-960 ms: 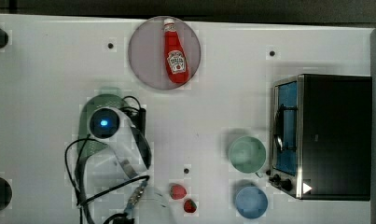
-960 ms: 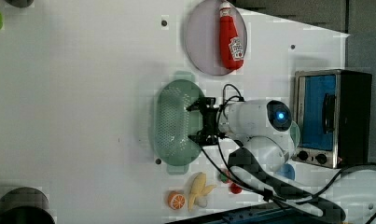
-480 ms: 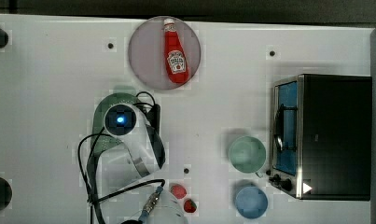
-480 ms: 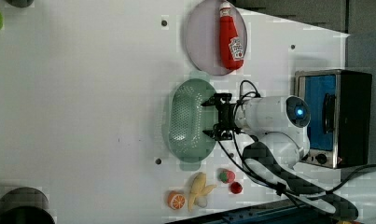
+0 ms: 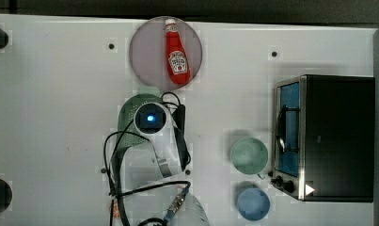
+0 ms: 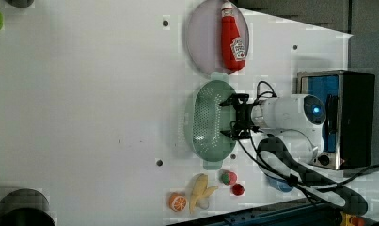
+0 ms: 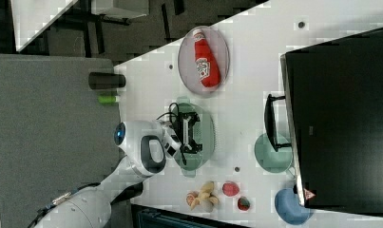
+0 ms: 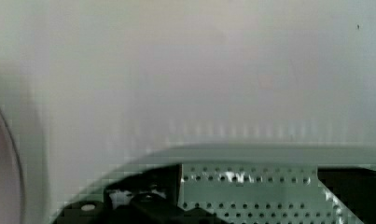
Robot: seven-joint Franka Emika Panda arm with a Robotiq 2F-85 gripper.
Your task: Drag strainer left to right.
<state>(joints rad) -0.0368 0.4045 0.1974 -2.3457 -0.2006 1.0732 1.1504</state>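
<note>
The broad white table [image 5: 55, 117] carries everything, and at the right of the top view sits the biggest object, a black toaster oven with a blue-tinted glass door [image 5: 335, 136]. Upper centre of the top view lies a round grey plate [image 5: 145, 56] holding a red ketchup bottle [image 5: 176, 54]. Directly below the plate, just left of centre, is the strainer [image 6: 208, 125], a pale green plastic colander dotted with small holes, with a short tab handle at each end. In the left view it reads as an oval running top to bottom, tabs at its upper and lower ends, middle of the frame.

The white Panda arm [image 5: 161, 141] covers much of the strainer in the top view. Its black gripper [image 6: 228, 119] reaches into the bowl from the left view's right, fingers spread to their full width, one near each end of the perforated floor, and holding nothing. In the right view the gripper [image 7: 189, 133] sits inside the bowl too, its fingers wide apart.

So the strainer lies around the tool, not beside it, and the drag probably depends on a finger bearing against the inner wall on the top view's right. That way, a smooth mint-green bowl [image 5: 248, 155] and a blue bowl [image 5: 253, 203] stand near the oven, well apart from the strainer for now.
</note>
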